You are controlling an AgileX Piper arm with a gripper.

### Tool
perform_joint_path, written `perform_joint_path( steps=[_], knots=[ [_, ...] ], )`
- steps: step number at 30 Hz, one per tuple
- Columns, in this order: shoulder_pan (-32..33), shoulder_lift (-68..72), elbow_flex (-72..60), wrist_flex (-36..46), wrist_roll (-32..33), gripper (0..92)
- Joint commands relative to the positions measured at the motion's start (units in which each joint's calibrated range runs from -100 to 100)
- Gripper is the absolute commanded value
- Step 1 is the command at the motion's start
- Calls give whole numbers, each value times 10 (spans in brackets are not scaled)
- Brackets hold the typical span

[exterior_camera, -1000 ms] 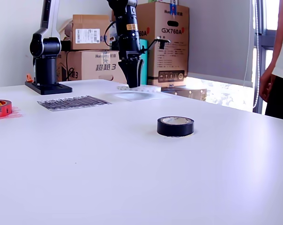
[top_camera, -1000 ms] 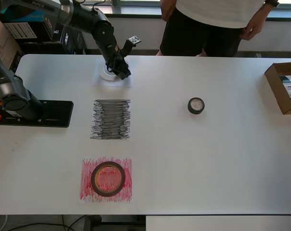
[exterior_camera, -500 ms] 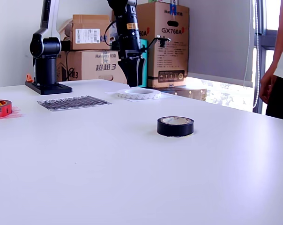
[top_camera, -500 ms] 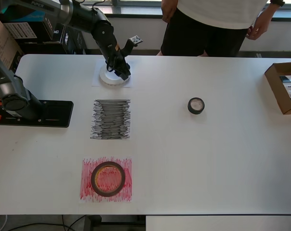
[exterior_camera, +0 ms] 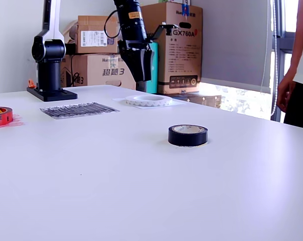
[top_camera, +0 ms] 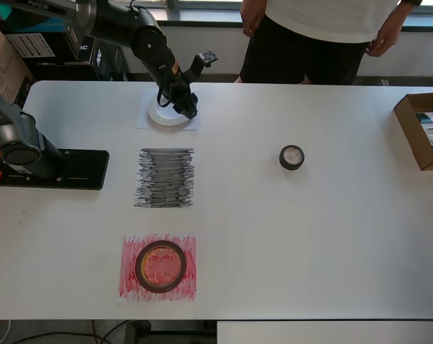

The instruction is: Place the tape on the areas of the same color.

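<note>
A wide white ring of tape point(top_camera: 166, 115) lies flat on the plain white sheet point(top_camera: 143, 122) at the table's far edge, left of centre in the overhead view. My gripper point(top_camera: 188, 110) hangs just above the ring's right rim, open and empty; in the exterior view the gripper point(exterior_camera: 143, 79) is clear of the ring point(exterior_camera: 148, 101). The small black roll point(top_camera: 292, 157) sits alone on bare table point(exterior_camera: 187, 135). The scribbled black sheet point(top_camera: 165, 178) has nothing on it. A dark-red roll point(top_camera: 160, 266) rests on the scribbled red sheet point(top_camera: 189, 283).
An open cardboard box point(top_camera: 423, 130) sits at the overhead view's right edge. The arm's black base plate point(top_camera: 59, 169) is left of the black sheet. A person point(top_camera: 317, 32) stands behind the table's far edge. Stacked cartons point(exterior_camera: 174, 45) stand behind the table.
The gripper let go of the white ring on the white sheet and has risen above it, drifting slightly to the overhead view's right. The ring now lies flat.
</note>
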Motion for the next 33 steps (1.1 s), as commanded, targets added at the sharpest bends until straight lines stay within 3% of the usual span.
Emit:
perform_joint_path(
  steps=[1,14,20,33],
  knots=[
    [-29,-65,-1,4,43,520],
    [-134,-125,-27,86,92,520],
    [-179,-103,-124,147,123,520],
    [-191,21,-354,241,164,520]
  ],
)
